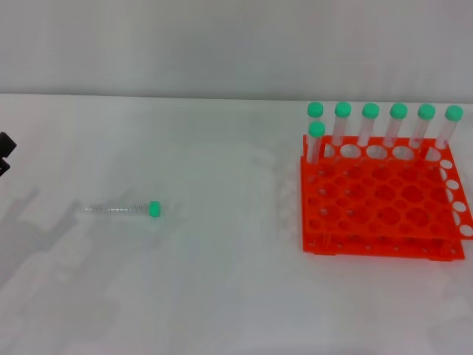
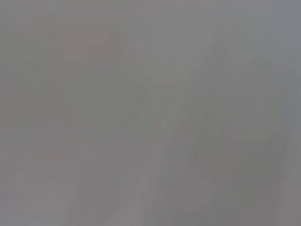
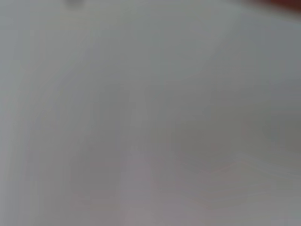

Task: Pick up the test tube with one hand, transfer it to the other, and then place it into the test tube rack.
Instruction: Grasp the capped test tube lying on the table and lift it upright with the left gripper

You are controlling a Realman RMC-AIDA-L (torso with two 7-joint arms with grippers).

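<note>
A: What is the left gripper (image 1: 6, 154) doing?

B: Only a black scrap of it is showing at the left edge of the head view, hanging over the worktop (image 1: 222, 296) and well apart from everything else. It is wide open. The right gripper is not showing in any view.

A: And where is the test tube (image 1: 122, 210) lying?

B: It is lying flat on the worktop on the left side, nearer the left gripper than anything else, with its green cap (image 1: 154, 209) pointing toward the rack. Nothing is touching it.

A: What is sitting around it?

B: Bare white surface is surrounding it, with grey shadows falling just to its left. The test tube rack (image 1: 380, 200) is standing far off on the right side. Six green-capped tubes (image 1: 397, 126) are standing in its back row and a seventh (image 1: 315, 142) is standing just in front of them at the left corner. The remaining holes are showing open.

A: Is anything standing between tube and rack?

B: Only open worktop is stretching between them. Both wrist views are showing just blurred grey surface, with a red smear at one corner of the right one.
</note>
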